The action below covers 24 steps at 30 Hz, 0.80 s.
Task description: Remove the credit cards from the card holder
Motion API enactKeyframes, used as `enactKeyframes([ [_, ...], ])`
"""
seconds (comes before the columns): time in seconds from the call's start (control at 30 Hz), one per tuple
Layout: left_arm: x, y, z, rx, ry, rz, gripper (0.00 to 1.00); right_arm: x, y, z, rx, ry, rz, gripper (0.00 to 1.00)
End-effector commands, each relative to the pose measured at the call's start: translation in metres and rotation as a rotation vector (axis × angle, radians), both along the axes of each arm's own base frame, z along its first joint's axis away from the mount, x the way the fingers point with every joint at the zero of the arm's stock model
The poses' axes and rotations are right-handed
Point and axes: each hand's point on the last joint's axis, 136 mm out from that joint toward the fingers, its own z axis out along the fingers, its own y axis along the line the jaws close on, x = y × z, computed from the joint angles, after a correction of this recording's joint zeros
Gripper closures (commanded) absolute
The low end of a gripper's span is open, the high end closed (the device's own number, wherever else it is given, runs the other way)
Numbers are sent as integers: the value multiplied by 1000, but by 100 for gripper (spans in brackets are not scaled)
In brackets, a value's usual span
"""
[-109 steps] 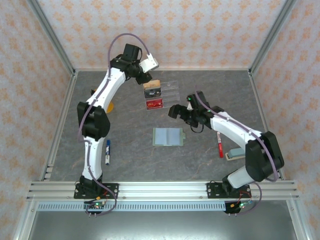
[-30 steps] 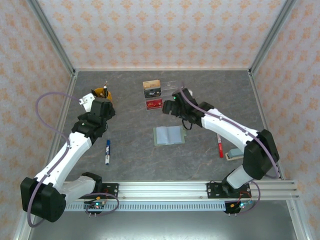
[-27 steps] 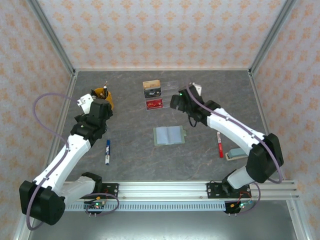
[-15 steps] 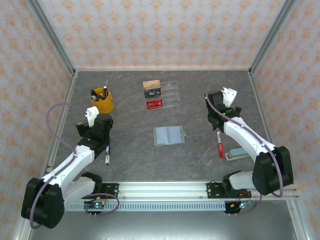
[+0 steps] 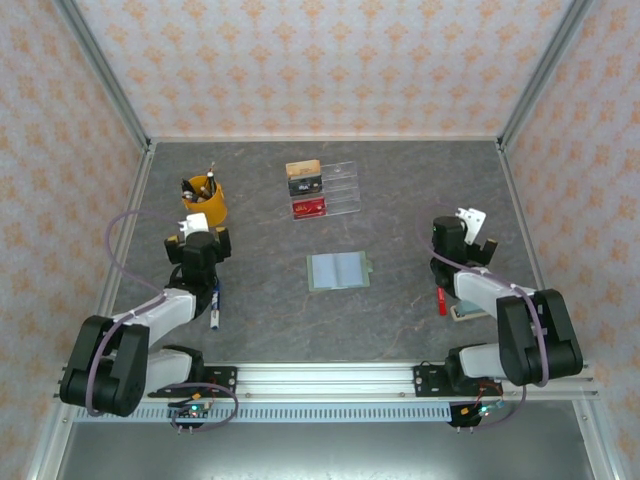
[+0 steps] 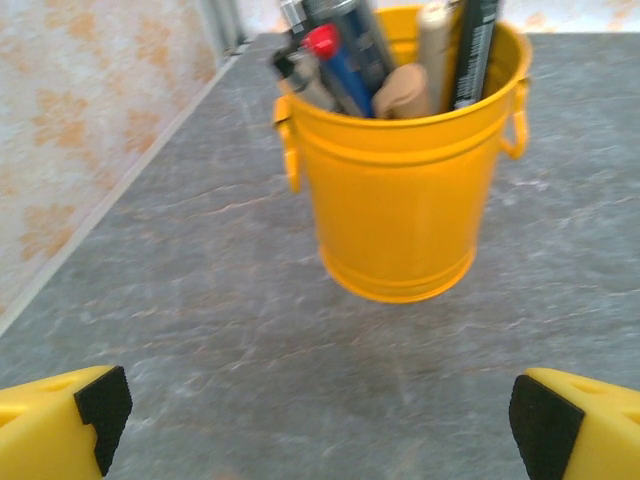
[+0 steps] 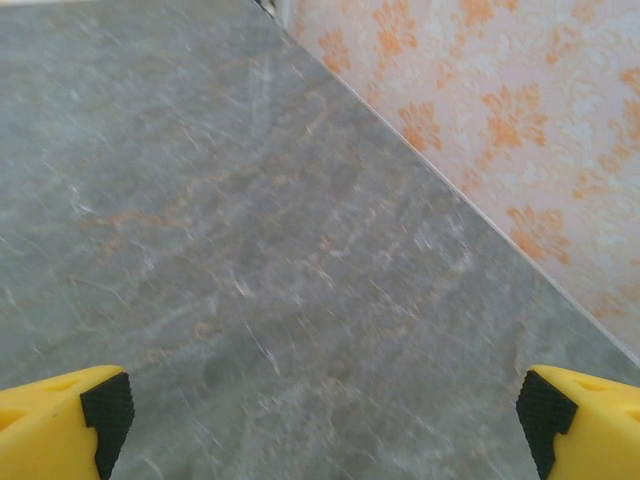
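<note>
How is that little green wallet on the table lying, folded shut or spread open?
Spread open. The card holder lies flat, two pale grey-blue panels side by side with a crease between them.

A grey, marble-veined table [image 5: 260, 320] fills the middle of the top view. The back wall [image 5: 330, 60], left wall [image 5: 50, 200] and right wall [image 5: 590, 180] enclose it, all pale paper with an orange floral print. Two metal posts [image 5: 105, 75] slant in from the upper corners to the table's far corners. Along the lower edge runs an aluminium rail [image 5: 330, 378], below it a slotted strip [image 5: 330, 412], then a plain grey panel [image 5: 330, 450]. The light is soft and even, with faint shadows.
</note>
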Motion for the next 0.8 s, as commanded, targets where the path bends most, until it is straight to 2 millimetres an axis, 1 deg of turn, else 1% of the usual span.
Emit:
enactKeyframes([
  [0.0,19,-18,19,-10,-105,-131,0,21,7,18,53,-149,80,0],
  [0.07,24,-20,19,-15,-118,-154,0,25,11,19,55,-177,123,0],
  [0.13,28,-22,15,-20,-117,-175,0,29,15,13,67,-188,156,0],
  [0.37,46,-12,-8,-29,-61,-124,0,39,25,-8,77,-170,219,0],
  [0.43,47,-10,-12,-27,-55,-108,0,39,25,-10,79,-168,219,0],
  [0.77,50,-6,-14,-36,-38,-90,0,42,21,-11,99,-158,211,0],
])
